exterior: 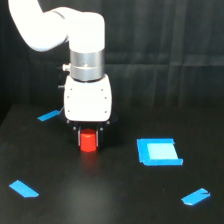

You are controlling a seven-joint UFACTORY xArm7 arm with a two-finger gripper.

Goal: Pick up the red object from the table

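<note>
— The pincer (89, 133): what state is it in?

— It hangs from the white arm (60, 27), pointing straight down. Its dark fingers (79, 136) sit on either side of the red object (88, 141), close against it. Whether they actually press on it, I cannot tell; the fingers are mostly hidden under the white housing.

— And where is the red object?

— Directly under the pincer, between its fingers, upright. A faint red glow shows on the table (110, 200) just below it. I cannot tell if it touches the surface or sits slightly above it.

— What lies around it?

— Toward the exterior view's right of the pincer, well apart, lies a blue square patch (158, 151). Further out that way and nearer the camera, a short blue strip (195, 197). Behind the pincer, on the exterior view's left, another blue strip (48, 116) peeks out beside the housing. A fourth strip (23, 188) lies nearer the camera on that same side, well apart from the pincer.
</note>
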